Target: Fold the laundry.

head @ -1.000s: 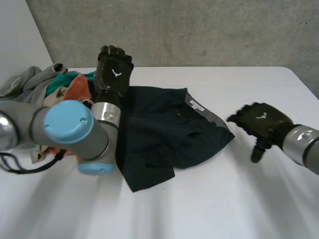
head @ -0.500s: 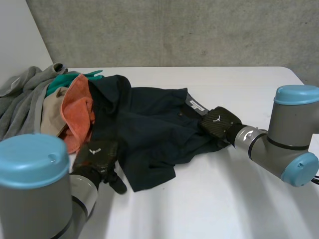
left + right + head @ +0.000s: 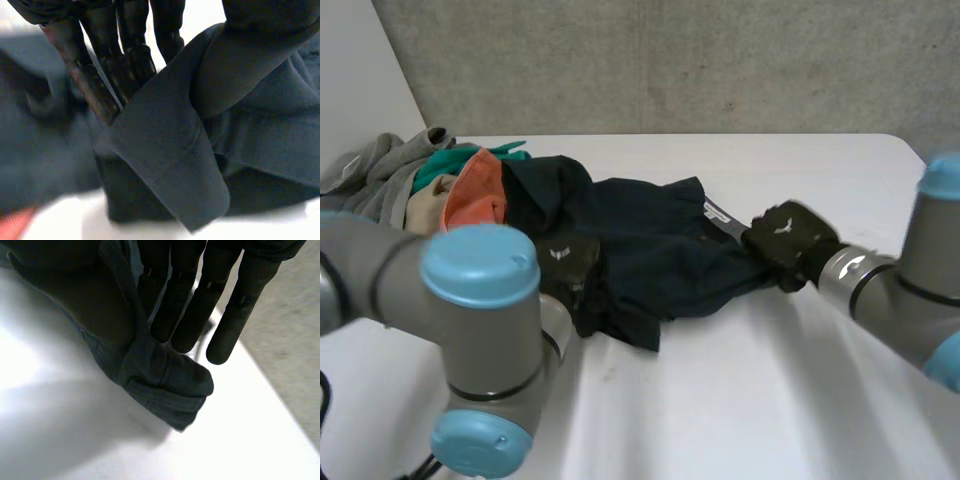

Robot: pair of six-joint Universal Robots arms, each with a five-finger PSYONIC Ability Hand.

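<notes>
The left hand (image 3: pixel 563 262) and right hand (image 3: pixel 782 232) are black, each back bearing a small white mark. Silver cuffs (image 3: pixel 842 270) join them to grey, blue-capped arms (image 3: pixel 375 268).

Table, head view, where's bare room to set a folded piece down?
Bare table lies in front of the dark shorts, between the arms, and beyond the shorts toward the wall. Crowded: the clothes pile at the far left, and the shorts themselves, pinched by the left hand and right hand.

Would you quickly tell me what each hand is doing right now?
Left hand: shut on the dark garment.
Right hand: shut on the dark garment, at its waistband.
</notes>
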